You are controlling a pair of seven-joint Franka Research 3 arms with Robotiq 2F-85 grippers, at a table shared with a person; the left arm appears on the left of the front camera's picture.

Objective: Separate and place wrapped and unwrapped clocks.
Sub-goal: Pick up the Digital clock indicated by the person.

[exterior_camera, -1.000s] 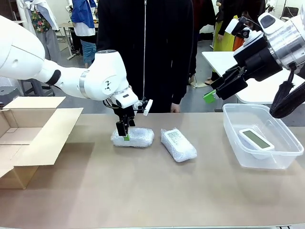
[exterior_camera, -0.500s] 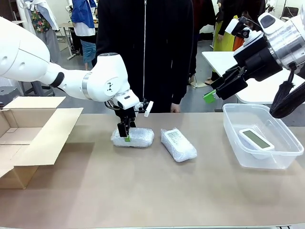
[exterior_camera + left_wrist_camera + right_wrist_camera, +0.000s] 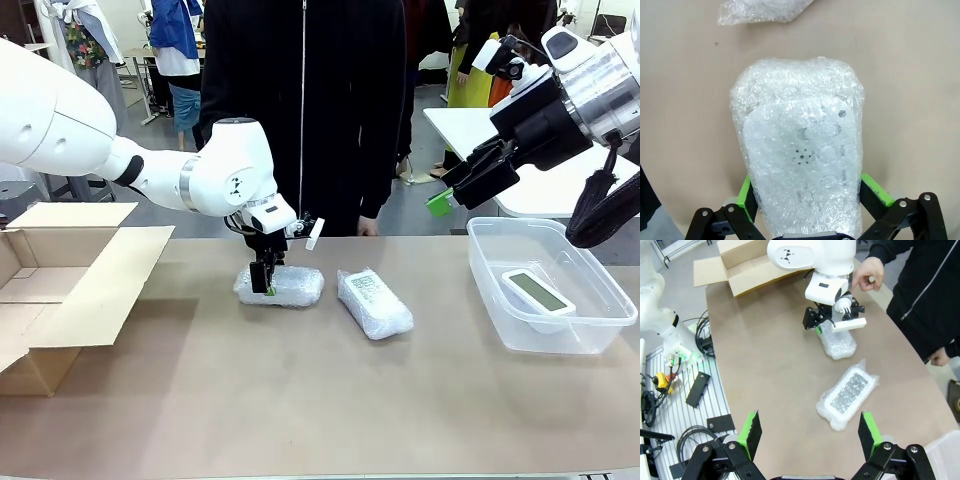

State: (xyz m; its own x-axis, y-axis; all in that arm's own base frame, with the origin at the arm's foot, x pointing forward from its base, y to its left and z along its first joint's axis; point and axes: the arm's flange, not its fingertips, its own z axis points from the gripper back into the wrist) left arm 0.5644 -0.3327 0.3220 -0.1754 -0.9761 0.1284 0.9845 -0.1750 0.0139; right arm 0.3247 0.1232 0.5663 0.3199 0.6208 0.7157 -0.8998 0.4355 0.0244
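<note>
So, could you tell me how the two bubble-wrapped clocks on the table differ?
The left wrapped clock lies crosswise, straddled by the open left gripper; the right wrapped clock lies diagonally, with nothing around it. Both rest on the table in whitish bubble wrap.

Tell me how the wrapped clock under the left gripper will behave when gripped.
The wrapped clock probably squashes before firming: bubble wrap over a hard block. Glossy film may slip in the left gripper. Lying flat, it shouldn't roll.
</note>
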